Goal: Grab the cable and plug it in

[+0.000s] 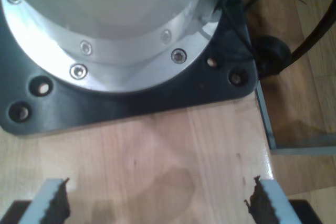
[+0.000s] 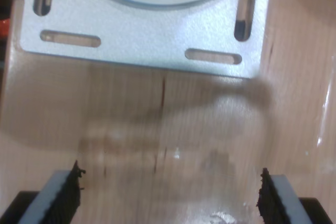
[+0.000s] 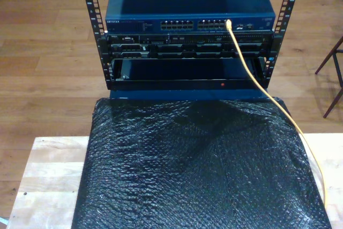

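The yellow cable (image 3: 252,76) runs in the exterior view from the right edge of the black sheet up to the blue network switch (image 3: 187,6), where its tip sits at a port (image 3: 229,24) near the switch's right end. My first gripper (image 1: 157,203) is open above bare wood, its ridged fingers (image 1: 52,203) wide apart with nothing between them. My second gripper (image 2: 170,198) is also open over bare wood, and nothing lies between its fingers (image 2: 65,195).
A black bubble-wrap sheet (image 3: 198,170) covers the wooden table (image 3: 43,186) in front of the rack (image 3: 94,20). A black base plate (image 1: 131,103) with a silver flange (image 1: 105,24) lies ahead of my first gripper. A slotted silver plate (image 2: 147,35) lies ahead of my second.
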Controlling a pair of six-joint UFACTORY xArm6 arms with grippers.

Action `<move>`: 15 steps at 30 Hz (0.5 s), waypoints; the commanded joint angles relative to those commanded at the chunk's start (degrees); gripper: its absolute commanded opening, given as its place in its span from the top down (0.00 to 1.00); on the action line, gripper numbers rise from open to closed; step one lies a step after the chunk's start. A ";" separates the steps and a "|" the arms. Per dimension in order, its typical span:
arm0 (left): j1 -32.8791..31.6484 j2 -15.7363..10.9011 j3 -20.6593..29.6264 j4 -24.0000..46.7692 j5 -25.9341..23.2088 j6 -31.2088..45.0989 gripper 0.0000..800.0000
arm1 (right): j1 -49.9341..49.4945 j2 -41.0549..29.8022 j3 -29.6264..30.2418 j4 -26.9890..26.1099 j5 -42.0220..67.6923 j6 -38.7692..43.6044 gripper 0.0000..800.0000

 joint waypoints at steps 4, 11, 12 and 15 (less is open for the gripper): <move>0.00 0.00 0.00 0.00 0.00 0.00 0.00 | 0.00 -0.09 0.26 0.26 -1.05 0.00 0.00; 0.00 0.00 0.00 0.00 0.00 0.00 0.00 | -0.09 -0.18 0.62 0.09 -1.14 0.00 0.00; 0.00 0.00 0.00 0.00 0.00 0.00 0.00 | -0.09 -0.18 0.62 0.09 -1.14 0.00 0.00; 0.00 0.00 0.00 0.00 0.00 0.00 0.00 | -0.09 -0.18 0.62 0.09 -1.14 0.00 0.00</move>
